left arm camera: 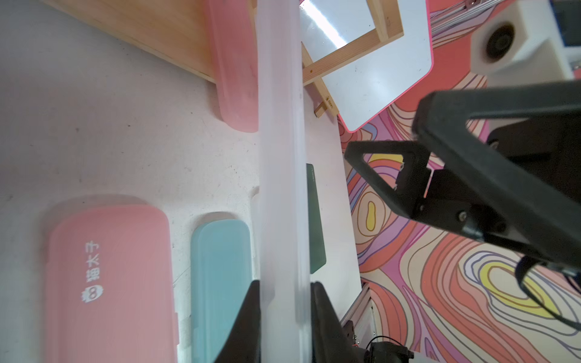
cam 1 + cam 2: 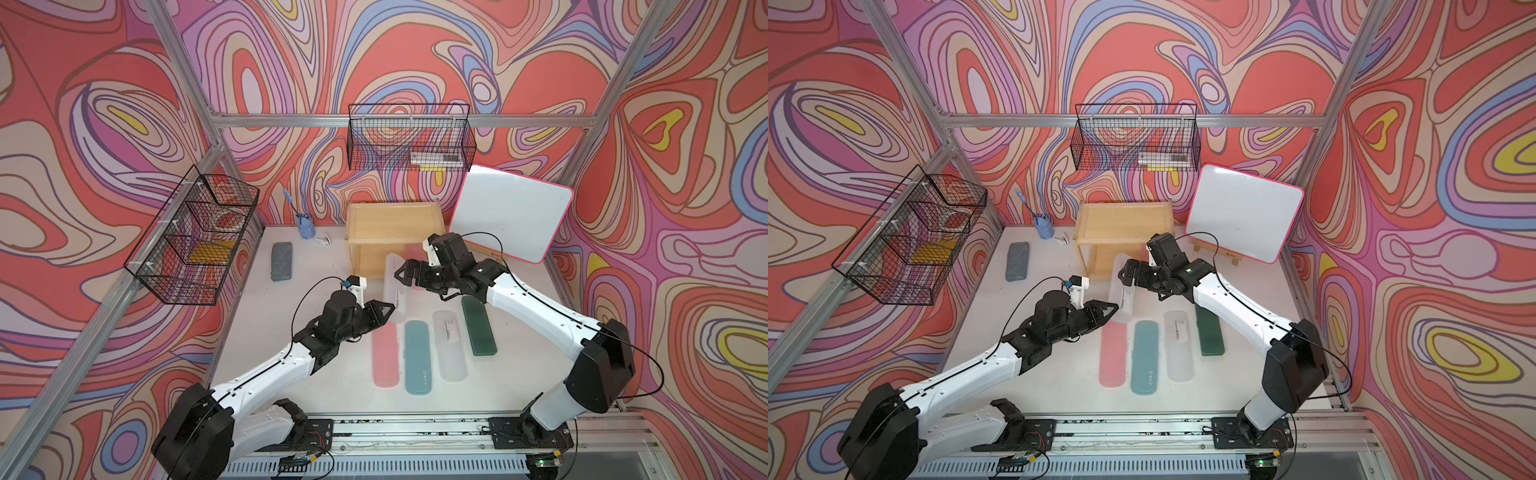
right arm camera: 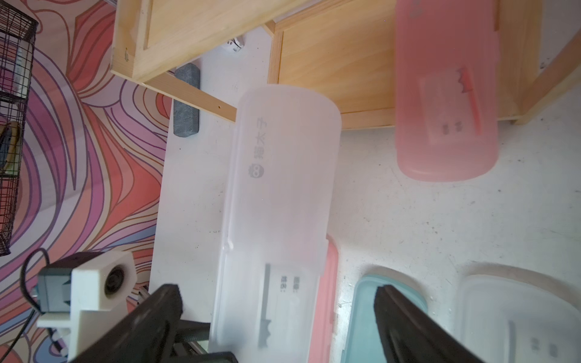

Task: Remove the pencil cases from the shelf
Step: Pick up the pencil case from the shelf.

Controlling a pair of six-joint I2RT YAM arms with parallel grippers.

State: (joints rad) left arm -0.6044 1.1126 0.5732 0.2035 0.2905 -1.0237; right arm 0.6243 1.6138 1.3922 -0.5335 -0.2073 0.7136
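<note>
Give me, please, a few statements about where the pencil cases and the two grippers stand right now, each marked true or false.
1. The left gripper has its jaws shut on a frosted clear pencil case. True.
2. The right gripper has its jaws clamped shut. False: they stand wide open and hold nothing.
3. Four cases lie side by side on the table: a pink case, a teal case, a second clear case and a dark green case. True.
4. The lower tier of the shelf is bare. False: a second pink case lies on it, one end jutting out.
</note>
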